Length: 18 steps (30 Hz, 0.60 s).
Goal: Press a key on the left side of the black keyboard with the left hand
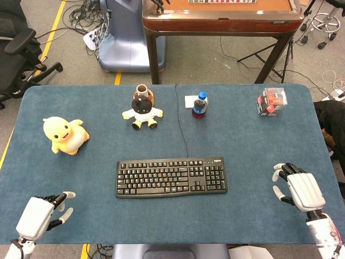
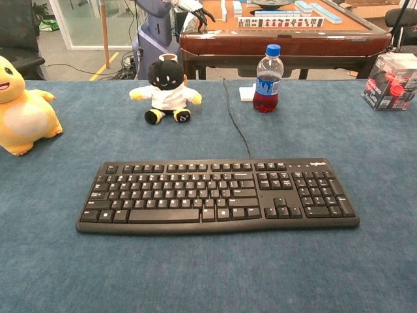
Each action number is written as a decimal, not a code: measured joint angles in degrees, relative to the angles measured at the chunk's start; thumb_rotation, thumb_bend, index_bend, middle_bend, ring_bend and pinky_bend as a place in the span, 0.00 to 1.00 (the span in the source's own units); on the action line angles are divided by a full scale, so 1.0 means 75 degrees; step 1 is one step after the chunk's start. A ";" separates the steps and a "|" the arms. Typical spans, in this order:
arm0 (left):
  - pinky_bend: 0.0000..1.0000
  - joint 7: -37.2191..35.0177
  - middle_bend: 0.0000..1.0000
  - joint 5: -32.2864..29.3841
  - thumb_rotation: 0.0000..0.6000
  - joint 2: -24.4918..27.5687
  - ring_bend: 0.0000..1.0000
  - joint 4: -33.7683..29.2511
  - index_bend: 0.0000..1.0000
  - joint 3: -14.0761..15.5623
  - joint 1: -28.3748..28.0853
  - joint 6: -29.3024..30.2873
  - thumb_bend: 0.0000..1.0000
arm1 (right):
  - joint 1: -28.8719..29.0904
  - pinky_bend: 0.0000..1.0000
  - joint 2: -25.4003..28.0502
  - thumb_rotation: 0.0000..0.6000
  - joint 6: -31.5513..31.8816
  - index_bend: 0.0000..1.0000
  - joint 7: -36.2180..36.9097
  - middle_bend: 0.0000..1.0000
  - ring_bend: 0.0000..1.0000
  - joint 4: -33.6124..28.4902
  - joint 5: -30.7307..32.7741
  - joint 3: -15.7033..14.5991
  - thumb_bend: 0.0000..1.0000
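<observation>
The black keyboard lies flat in the middle of the blue table; in the chest view the keyboard fills the centre with nothing on its keys. My left hand hovers at the near left corner, well to the left of the keyboard and nearer the front edge, holding nothing, fingers apart and slightly curled. My right hand sits near the right front edge, empty, fingers apart. Neither hand shows in the chest view.
A yellow duck plush sits far left. A black-and-white doll and a dark drink bottle stand behind the keyboard, whose cable runs back. A small boxed item is at back right.
</observation>
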 measured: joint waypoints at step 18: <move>1.00 0.1833 0.89 -0.0535 1.00 0.0808 0.87 -0.2400 0.11 -0.0007 -0.1383 -0.3260 0.36 | -0.0106 0.88 0.0184 1.00 0.0155 0.51 0.0015 0.49 0.53 -0.0151 -0.0065 -0.0015 0.70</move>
